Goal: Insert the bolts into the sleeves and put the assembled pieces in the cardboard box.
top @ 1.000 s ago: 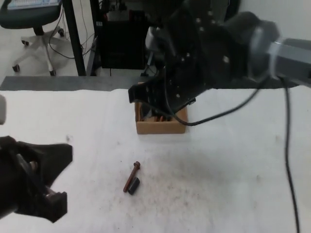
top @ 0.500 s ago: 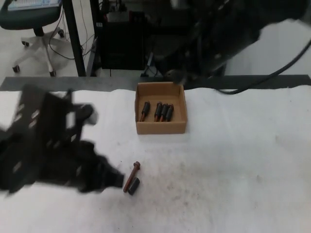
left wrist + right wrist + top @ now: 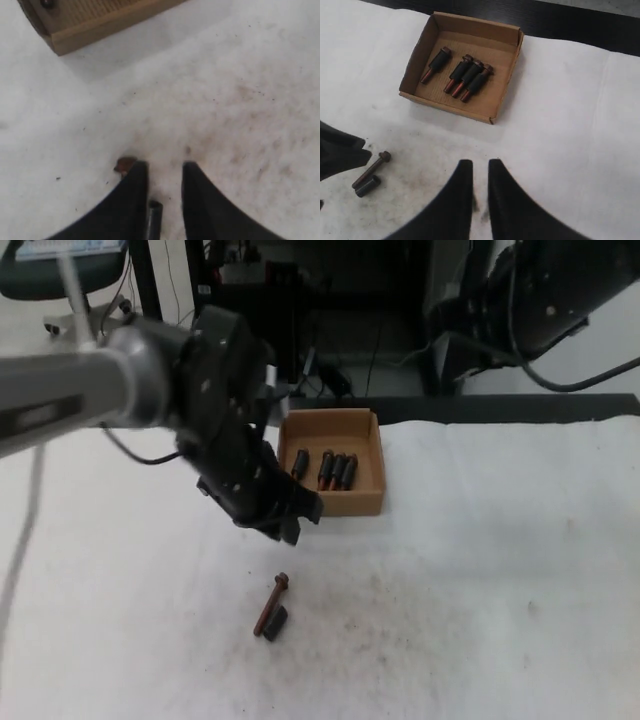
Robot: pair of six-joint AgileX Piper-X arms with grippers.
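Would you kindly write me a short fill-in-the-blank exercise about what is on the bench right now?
The cardboard box holds ___ assembled pieces.
A loose bolt lies on the white bench beside a loose ___, outside the box.
The left gripper hangs above the bench, its fingers ___ and holding nothing.
Missing words: four; sleeve; open.

L arm: I swung it in from the near-left edge; left hand [image 3: 165, 170] now hangs over the loose bolt [image 3: 272, 602] and sleeve [image 3: 276, 623] | R arm: I pulled it up and back off the cardboard box [image 3: 330, 503]; right hand [image 3: 480, 167] now high above the surface [image 3: 480, 590] | box: four assembled pieces [image 3: 325, 470] now uncovered.
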